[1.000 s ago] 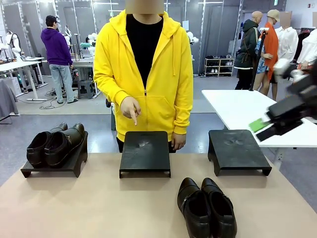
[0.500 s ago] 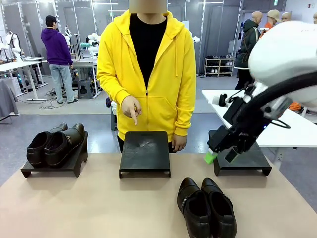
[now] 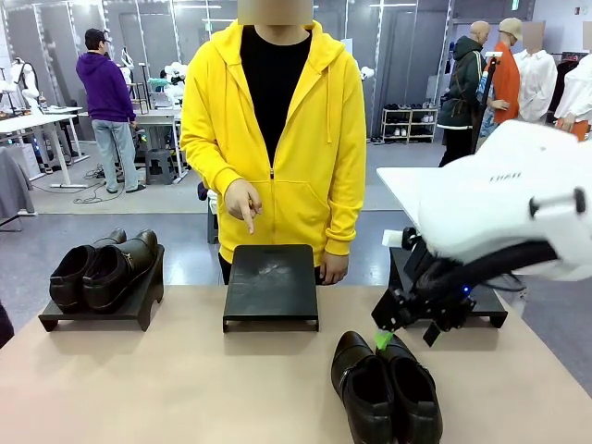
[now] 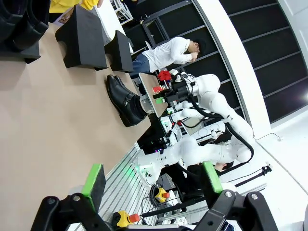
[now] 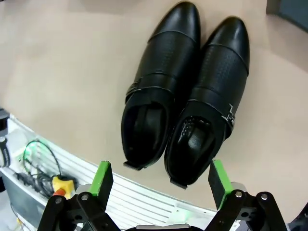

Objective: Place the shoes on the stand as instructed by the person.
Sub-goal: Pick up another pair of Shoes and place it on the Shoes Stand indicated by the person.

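Note:
A glossy, lower-cut pair of black shoes [image 3: 386,387] lies on the table at front right. My right gripper [image 3: 398,335] hovers open just above their toes. In the right wrist view the pair [image 5: 185,106] lies between and beyond the green pads [image 5: 102,178], untouched. The duller, higher-topped pair [image 3: 102,266] sits on the left stand [image 3: 55,319]. The person [image 3: 273,129] in a yellow hoodie points a finger [image 3: 248,220] down at the bare middle stand [image 3: 271,282]. My left gripper [image 4: 153,180] is open and holds nothing, with the glossy pair [image 4: 124,98] far off.
A third black stand [image 3: 481,310] at the right is partly hidden behind my right arm [image 3: 499,208]. A white table [image 3: 407,194] stands behind it. Bystanders are far in the background. Bare tabletop [image 3: 185,388] spreads across the front left.
My right arm has swung in from the far right and come down. Its gripper now hangs low over the shoes on the table. The person's pointing hand stays put.

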{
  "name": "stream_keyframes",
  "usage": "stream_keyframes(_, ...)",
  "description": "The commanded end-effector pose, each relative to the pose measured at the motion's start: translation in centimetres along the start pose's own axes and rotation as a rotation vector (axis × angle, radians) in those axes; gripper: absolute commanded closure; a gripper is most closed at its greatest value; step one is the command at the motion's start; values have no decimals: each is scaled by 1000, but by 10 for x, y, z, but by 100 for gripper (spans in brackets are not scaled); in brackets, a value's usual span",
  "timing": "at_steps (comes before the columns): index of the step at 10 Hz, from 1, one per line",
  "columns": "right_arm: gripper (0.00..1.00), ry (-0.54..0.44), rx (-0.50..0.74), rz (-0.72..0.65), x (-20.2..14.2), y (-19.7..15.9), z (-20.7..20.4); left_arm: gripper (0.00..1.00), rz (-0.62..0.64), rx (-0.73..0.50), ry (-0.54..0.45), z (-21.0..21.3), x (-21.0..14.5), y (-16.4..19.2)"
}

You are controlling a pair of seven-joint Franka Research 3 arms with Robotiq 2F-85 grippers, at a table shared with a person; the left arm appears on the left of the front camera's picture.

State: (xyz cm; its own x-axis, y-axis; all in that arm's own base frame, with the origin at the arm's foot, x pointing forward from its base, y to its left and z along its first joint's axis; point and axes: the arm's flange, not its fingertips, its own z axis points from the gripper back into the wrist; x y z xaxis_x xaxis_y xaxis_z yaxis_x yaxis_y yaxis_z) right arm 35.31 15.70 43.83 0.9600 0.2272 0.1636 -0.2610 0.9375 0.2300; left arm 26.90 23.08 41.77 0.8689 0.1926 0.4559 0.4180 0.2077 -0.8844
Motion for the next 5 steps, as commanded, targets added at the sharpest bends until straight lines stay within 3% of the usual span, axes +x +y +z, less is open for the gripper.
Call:
stream_keyframes(1,0,12,-83,-56,8,9,-22,0,-3,-6,11,1,-3,-5)
stream_keyframes(5,0,61,-154,-54,7,19,-59,0,-3,-6,11,1,-3,-5)
